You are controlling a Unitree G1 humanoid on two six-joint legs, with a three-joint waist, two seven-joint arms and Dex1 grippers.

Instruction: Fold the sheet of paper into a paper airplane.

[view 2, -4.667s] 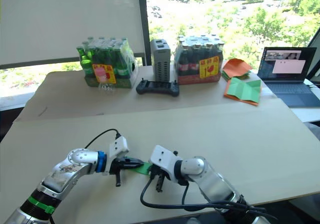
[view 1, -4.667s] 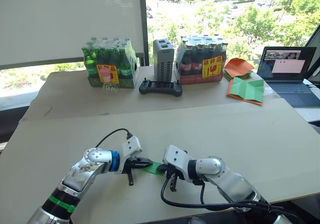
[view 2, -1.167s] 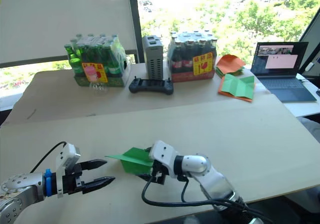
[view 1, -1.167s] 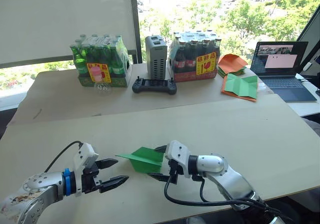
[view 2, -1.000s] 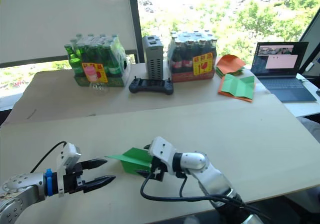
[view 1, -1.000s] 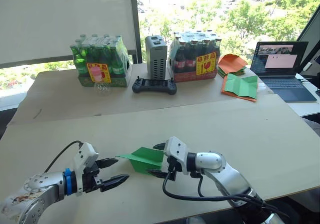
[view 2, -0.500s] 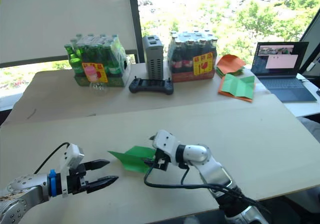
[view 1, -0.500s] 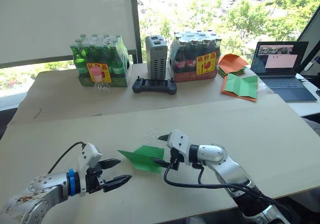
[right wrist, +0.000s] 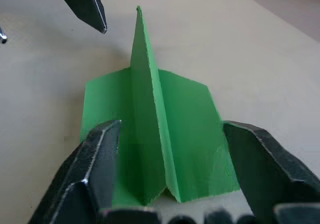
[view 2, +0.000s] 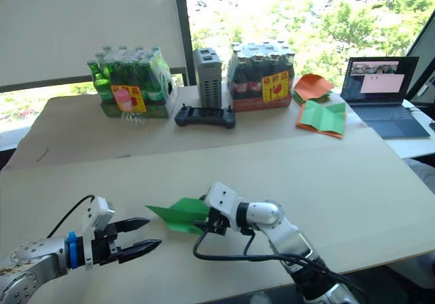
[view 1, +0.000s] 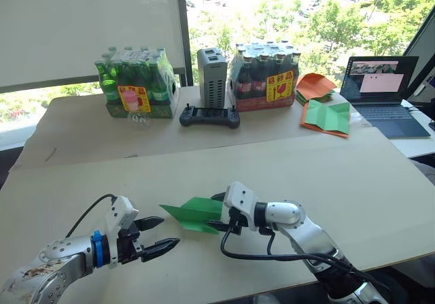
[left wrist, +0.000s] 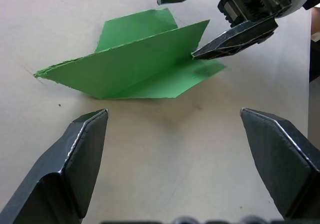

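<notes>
The sheet of paper, bright green, lies on the table folded into a paper airplane [view 1: 192, 212], a pointed wedge with an upright middle fin [right wrist: 145, 98] and its nose toward my left. My right gripper [view 1: 219, 212] is at its tail, open, one finger on each side of the fin with the wings between them. My left gripper [view 1: 166, 232] hovers open a short way from the nose, nothing between its fingers [left wrist: 82, 149]. In the left wrist view one right finger [left wrist: 235, 34] rests against the tail edge of the airplane [left wrist: 135, 66].
At the back of the table stand a pack of green bottles [view 1: 139, 86], a grey box [view 1: 211, 78], a black controller [view 1: 209, 117] and a pack of dark bottles [view 1: 266, 79]. Back right lie an orange paper pile [view 1: 319, 86], a green sheet edged by orange [view 1: 328, 117] and a laptop [view 1: 384, 93].
My right gripper has dropped back to the airplane's tail and its jaws stand narrower around the fin. The airplane's nose has stayed in place. The left gripper has barely moved.
</notes>
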